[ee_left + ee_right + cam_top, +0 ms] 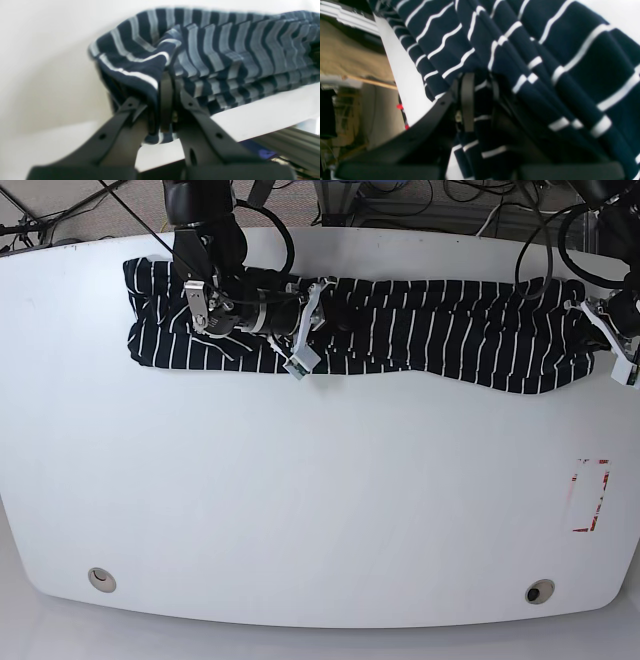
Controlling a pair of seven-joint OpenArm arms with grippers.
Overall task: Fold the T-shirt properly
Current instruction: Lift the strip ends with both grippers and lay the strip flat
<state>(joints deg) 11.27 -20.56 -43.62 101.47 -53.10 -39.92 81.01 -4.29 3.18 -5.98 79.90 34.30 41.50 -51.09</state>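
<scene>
Currently the striped T-shirt (450, 330) lies in a long, rumpled band along the far side of the counter (320, 500) in the base view, its folds bunched rather than squared. The left hand (163, 125), near one end, is pressed together on a pinch of its cloth, drawn up into a ridge. The right hand (482, 100) is down among the folds; its fingers stand slightly apart, with dark fabric between and behind them, and I cannot tell whether they grip any. If that hold is slack or missing, a pull from the left would probably drag the whole band sideways instead of folding it. The left pinch seems to take in little more than a ridge, so upper layers could slide off lower ones, leaving the creases crooked.
</scene>
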